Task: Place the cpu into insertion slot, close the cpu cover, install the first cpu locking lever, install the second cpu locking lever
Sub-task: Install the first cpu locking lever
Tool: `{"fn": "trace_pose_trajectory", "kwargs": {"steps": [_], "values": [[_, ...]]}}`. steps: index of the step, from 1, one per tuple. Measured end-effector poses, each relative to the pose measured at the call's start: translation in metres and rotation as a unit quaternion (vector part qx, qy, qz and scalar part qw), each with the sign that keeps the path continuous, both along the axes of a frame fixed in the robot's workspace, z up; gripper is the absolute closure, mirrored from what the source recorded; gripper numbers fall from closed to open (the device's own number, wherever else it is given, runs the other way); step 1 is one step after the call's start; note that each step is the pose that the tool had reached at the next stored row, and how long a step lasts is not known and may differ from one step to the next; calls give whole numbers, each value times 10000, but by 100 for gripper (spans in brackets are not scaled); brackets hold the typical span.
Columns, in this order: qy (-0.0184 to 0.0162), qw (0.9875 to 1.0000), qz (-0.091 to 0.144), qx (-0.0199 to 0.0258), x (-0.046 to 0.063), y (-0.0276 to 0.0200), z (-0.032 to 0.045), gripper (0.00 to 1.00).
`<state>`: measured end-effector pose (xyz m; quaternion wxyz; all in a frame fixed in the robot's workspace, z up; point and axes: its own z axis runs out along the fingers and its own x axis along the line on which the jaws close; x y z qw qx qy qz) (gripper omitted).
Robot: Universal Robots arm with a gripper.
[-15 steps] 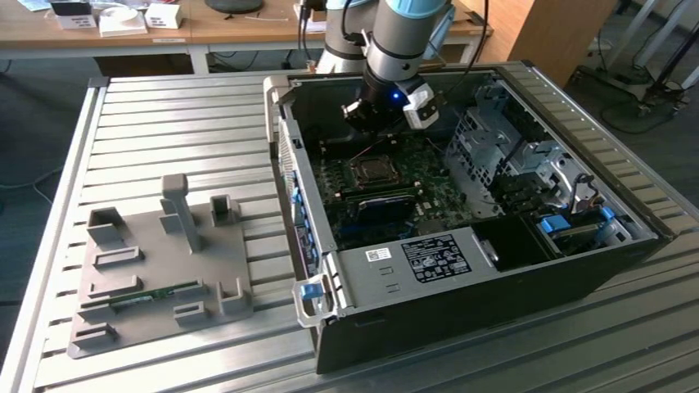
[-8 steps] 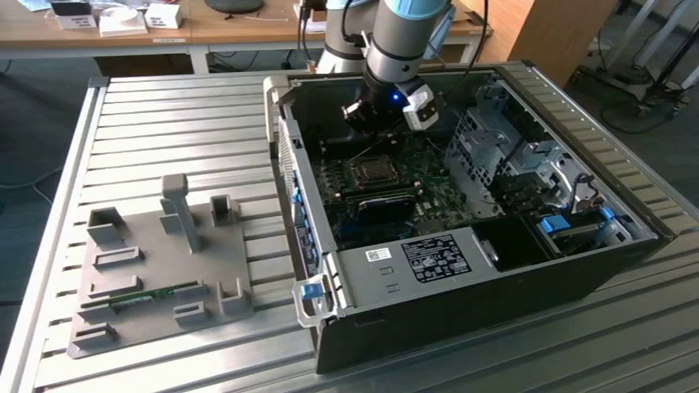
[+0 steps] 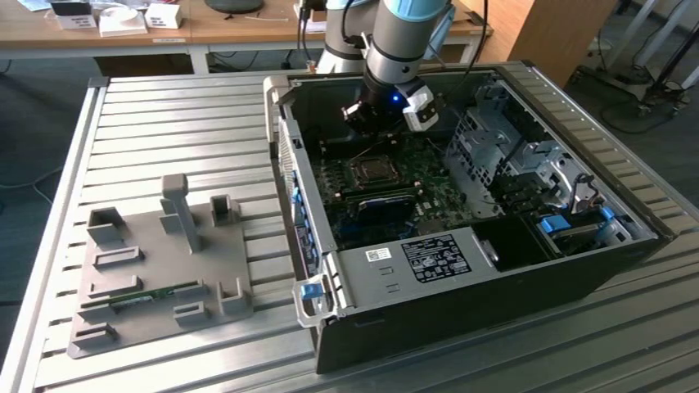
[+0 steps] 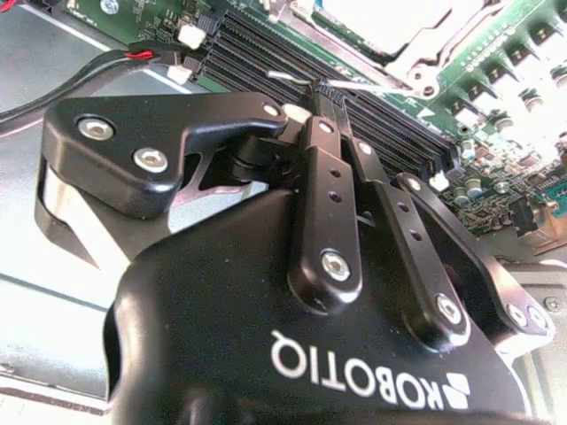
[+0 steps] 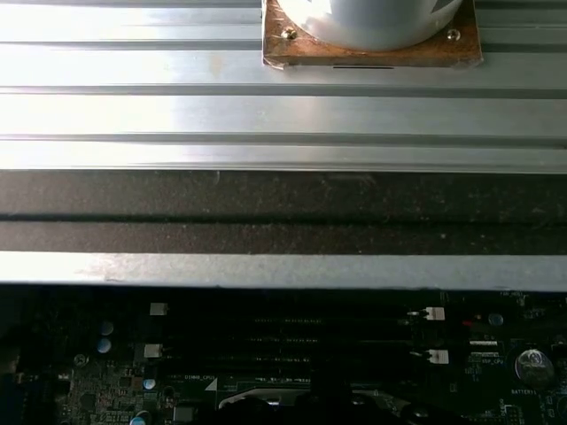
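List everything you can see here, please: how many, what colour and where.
table: one, silver, slatted, under everything
case: one, black, open, on the table
board: one, green, inside the case
socket: one, silvery, on the board
memory slots: several, black, beside the socket
drive cage: one, grey, in the case, exterior view's right
tray: one, grey, on the table, exterior view's left
memory stick: one, green, in the tray
desk: one, wooden, beyond the table
arm: one, grey and blue, above the case
jaws: one pair, black, shut, close to the memory slots
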<state>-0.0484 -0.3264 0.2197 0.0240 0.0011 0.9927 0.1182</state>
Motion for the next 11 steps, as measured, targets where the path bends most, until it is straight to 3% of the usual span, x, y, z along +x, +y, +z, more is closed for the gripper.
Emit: {"fn": "trace_pose_trajectory", "kwargs": {"steps": [11], "values": [[-1, 10000, -1, 0, -6, -22, -3, 89]]}}
